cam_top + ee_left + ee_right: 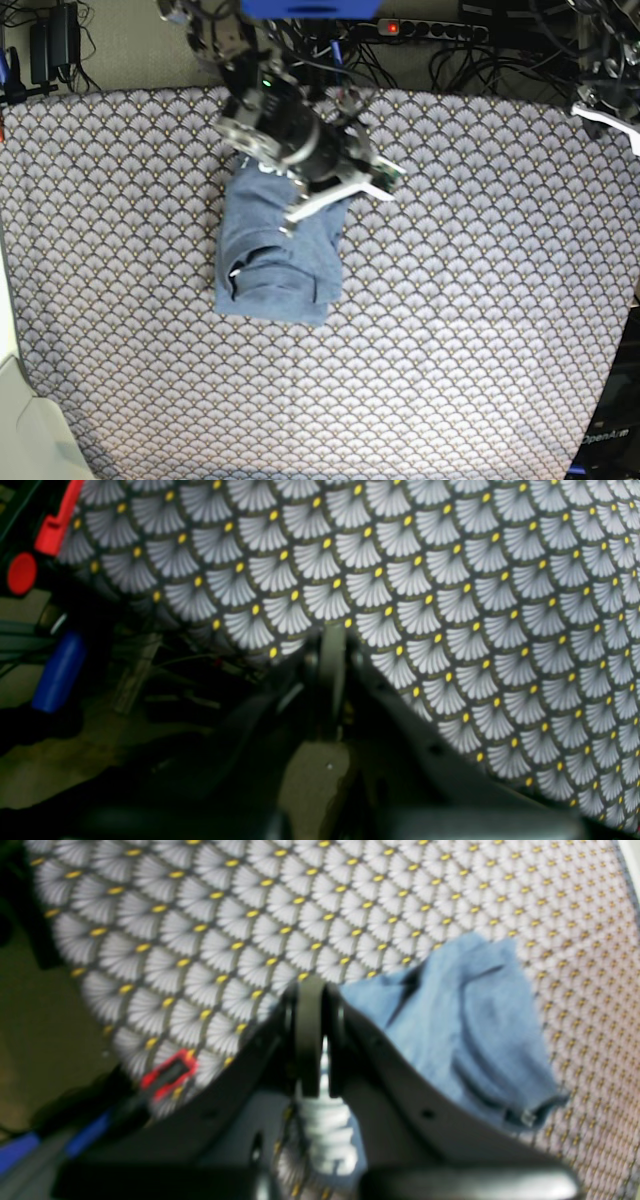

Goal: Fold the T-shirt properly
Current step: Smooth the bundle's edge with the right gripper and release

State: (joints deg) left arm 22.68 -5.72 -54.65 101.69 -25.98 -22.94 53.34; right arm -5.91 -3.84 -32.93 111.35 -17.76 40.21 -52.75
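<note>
Since the T-shirt [275, 255] already sits bundled up mid-counter [480, 300], the right tool [309, 1040] hovers over its far end, pressed together and pinching nothing. The left tool [332, 680], also pressed together, hangs at the counter's edge.

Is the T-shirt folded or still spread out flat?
Folded. The T-shirt lies as a compact layered bundle on the table covering, no sleeves spread out.

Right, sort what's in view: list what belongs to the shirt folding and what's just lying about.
Part of the job:
- T-shirt, bunched into a rough folded bundle
- right tool, shut, above the shirt's edge
- left tool, shut, away from the shirt

Just lying about:
- scallop-patterned table covering
- power strip and cables beyond the table
</note>
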